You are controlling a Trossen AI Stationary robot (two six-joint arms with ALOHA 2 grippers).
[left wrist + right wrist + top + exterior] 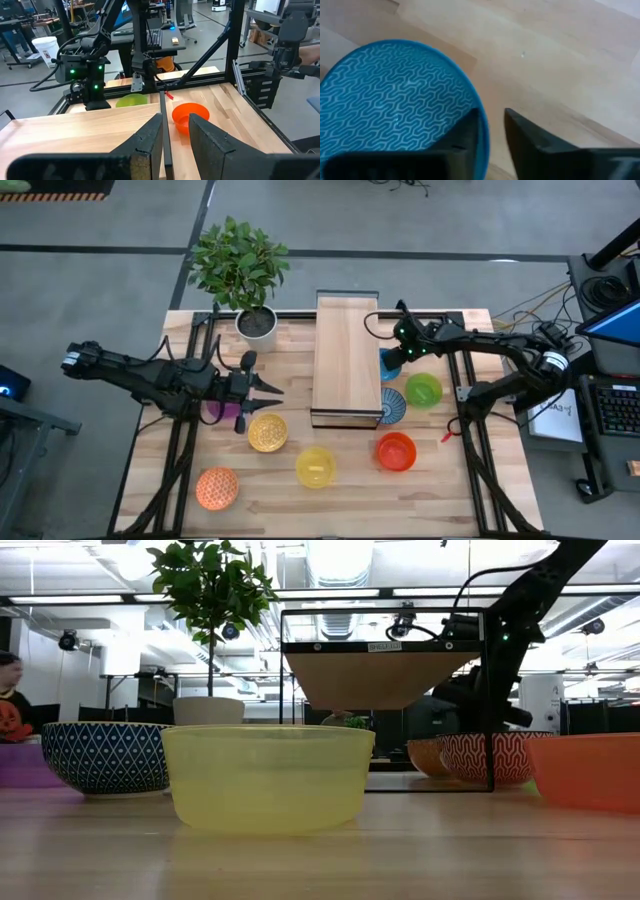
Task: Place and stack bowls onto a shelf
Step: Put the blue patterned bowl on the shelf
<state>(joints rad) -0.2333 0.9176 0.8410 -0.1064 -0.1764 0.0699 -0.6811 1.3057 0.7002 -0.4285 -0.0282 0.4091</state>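
Pale wood planks form the shelf, which stands at the middle of the table, reaching from its far edge toward the centre. The right gripper sits just off the shelf's right side, and in the right wrist view its two fingers straddle the rim of the light blue bowl, one finger inside and one outside, still slightly open around the wall. That bowl, patterned with wavy lines, lies beside the shelf's right edge, with the green bowl just to its right and the blue-white bowl a little nearer the front, touching the shelf's front right corner.

The left gripper hangs left of the shelf, pointing toward it, its fingers a narrow gap apart with nothing between them; its wrist view looks across the shelf top to the green bowl and the red bowl. Beneath the left arm lies the purple bowl, partly hidden. The amber bowl sits just in front of that gripper, the yellow bowl near the front edge at the middle, the red bowl to its right, and the orange bowl by the front left corner. A potted plant stands at the far edge, left of the shelf.
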